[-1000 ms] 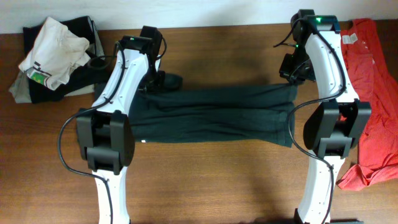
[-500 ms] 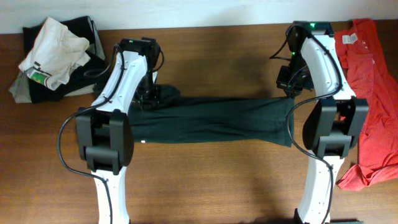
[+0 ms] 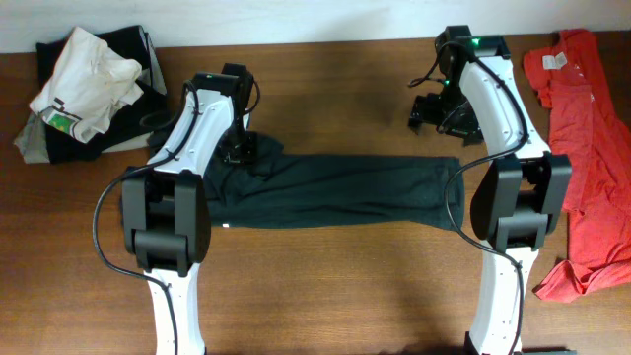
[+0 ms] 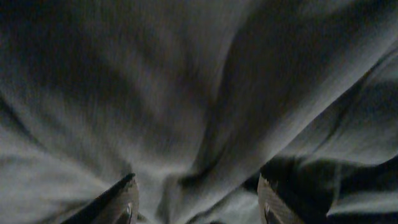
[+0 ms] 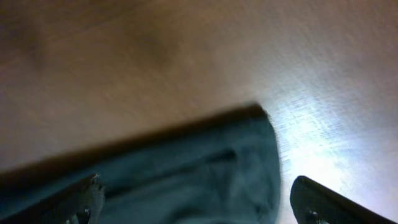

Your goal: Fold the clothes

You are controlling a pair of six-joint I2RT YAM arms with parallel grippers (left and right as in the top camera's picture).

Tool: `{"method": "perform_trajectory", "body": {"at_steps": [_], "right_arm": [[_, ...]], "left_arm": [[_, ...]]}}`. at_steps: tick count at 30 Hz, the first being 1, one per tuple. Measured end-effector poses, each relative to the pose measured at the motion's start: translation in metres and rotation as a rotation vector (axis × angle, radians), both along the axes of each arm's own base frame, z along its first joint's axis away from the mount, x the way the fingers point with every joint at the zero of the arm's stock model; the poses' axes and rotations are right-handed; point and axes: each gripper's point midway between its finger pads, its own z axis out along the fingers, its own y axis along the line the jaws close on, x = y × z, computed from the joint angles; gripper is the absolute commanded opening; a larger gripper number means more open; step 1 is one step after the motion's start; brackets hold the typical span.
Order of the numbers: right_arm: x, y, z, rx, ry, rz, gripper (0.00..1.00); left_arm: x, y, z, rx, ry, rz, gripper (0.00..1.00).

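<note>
Left pincer (image 4: 196, 199) agape over dark shirt (image 3: 335, 187); right pincer (image 5: 196, 190) agape, empty; brown wooden table (image 3: 335, 286), white wall (image 3: 325, 20).

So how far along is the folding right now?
Done: the dark shirt lies folded into a long strip. In hand: nothing; the left gripper, open, sits over its left end, and the right gripper is open near its right end. Left: folding the strip shorter, then the red-orange shirt, lying unfolded at the right.
</note>
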Motion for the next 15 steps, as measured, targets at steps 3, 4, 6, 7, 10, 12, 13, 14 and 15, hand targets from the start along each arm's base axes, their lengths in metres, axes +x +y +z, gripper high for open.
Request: {"method": "perform_trajectory", "body": {"at_steps": [3, 4, 6, 7, 10, 12, 13, 14, 15], "right_arm": [[0.014, 0.012, -0.007, 0.069, -0.054, 0.004, 0.99], [0.016, 0.015, -0.012, 0.085, -0.063, 0.005, 0.99], [0.018, 0.02, -0.027, 0.116, -0.071, 0.007, 0.99], [0.018, 0.021, -0.031, 0.12, -0.071, 0.007, 0.99], [0.008, 0.023, -0.051, 0.134, -0.037, 0.006, 0.99], [0.003, 0.023, -0.055, 0.136, -0.02, 0.005, 0.99], [0.003, 0.023, -0.055, 0.136, -0.02, 0.005, 0.99], [0.003, 0.023, -0.055, 0.136, -0.021, 0.005, 0.99], [0.003, 0.023, -0.055, 0.137, -0.021, 0.005, 0.99]], "left_arm": [[0.019, -0.017, -0.001, -0.078, -0.077, -0.004, 0.63], [0.025, -0.023, 0.0, -0.105, -0.098, -0.008, 0.63], [0.034, -0.04, 0.001, -0.152, -0.142, -0.03, 0.63], [0.036, -0.049, 0.001, -0.167, -0.155, -0.051, 0.63], [0.038, -0.08, 0.003, -0.195, -0.187, -0.117, 0.63], [0.036, -0.098, 0.004, -0.205, -0.197, -0.157, 0.63], [0.035, -0.102, 0.004, -0.206, -0.196, -0.166, 0.63], [0.034, -0.103, 0.004, -0.206, -0.196, -0.167, 0.63], [0.035, -0.101, 0.004, -0.202, -0.197, -0.166, 0.63]]}}
